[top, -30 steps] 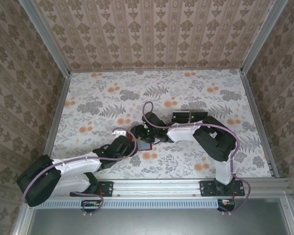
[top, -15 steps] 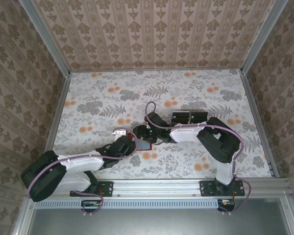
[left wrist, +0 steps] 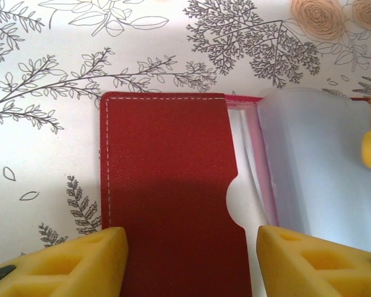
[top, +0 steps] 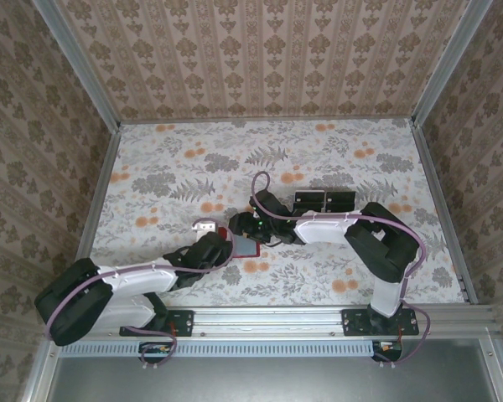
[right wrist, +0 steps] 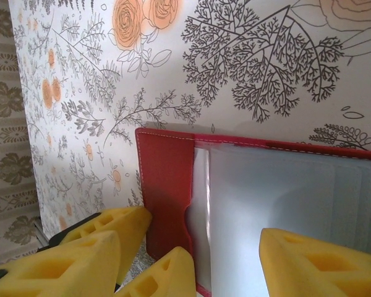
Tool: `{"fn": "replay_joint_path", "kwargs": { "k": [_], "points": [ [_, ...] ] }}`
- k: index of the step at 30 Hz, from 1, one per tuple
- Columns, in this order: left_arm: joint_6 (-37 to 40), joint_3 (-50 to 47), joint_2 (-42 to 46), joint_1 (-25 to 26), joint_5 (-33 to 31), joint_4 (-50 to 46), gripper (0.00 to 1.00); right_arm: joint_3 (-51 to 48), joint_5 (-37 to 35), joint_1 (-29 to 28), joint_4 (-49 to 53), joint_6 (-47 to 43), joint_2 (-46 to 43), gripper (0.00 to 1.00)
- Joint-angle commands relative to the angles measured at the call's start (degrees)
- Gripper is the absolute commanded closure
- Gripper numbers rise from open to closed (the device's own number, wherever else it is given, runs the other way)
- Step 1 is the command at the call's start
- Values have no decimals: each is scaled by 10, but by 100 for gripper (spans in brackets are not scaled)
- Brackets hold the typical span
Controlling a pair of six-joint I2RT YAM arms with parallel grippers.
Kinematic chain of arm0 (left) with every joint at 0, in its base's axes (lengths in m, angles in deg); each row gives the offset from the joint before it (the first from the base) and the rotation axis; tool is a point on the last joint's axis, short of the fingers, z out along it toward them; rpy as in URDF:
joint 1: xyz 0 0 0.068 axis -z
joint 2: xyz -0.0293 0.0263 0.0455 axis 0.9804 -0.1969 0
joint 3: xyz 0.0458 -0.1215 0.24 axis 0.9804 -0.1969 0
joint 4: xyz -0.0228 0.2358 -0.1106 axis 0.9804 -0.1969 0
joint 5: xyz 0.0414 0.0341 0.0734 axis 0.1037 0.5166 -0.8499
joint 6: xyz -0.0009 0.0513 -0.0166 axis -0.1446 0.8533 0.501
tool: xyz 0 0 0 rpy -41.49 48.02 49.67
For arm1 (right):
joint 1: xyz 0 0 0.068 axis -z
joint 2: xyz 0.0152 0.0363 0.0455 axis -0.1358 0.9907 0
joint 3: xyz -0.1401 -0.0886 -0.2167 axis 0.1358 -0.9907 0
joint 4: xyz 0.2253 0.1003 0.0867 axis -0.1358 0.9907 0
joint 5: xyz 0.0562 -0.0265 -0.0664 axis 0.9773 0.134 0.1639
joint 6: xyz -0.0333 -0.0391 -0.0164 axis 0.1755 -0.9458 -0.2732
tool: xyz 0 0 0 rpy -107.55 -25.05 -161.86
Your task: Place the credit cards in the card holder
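On the flower-printed table (top: 168, 167) lie the open red card holder (left wrist: 167, 173) and, seemingly, black credit cards (top: 323, 201).

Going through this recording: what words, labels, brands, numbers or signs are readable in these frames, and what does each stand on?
No text can be read anywhere.
red leather-like folding card holder: pale stitching only, no brand mark shows.
clear plastic sleeves inside it: blank.
black rectangular cards: any marks are too small to read.
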Motion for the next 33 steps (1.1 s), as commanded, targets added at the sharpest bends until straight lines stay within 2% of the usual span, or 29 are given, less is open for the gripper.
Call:
{"fn": "replay_joint_path", "kwargs": {
  "k": [1,8,18,26,33],
  "points": [
    [-5,-13,20,4,2,-23,37,8,-7,1,17,-12,17,38],
    [9,-21,43,9,11,-14,31,28,3,-7,12,-9,40,38],
    [19,-14,16,21,15,10,27,53,21,-20,-2,6,67,38],
    [-4,16,-21,23,-20,-43,28,51,24,-21,-7,9,65,38],
    [-30,25,-68,23,-24,-58,34,52,27,-18,1,1,47,37]
  ]
}}
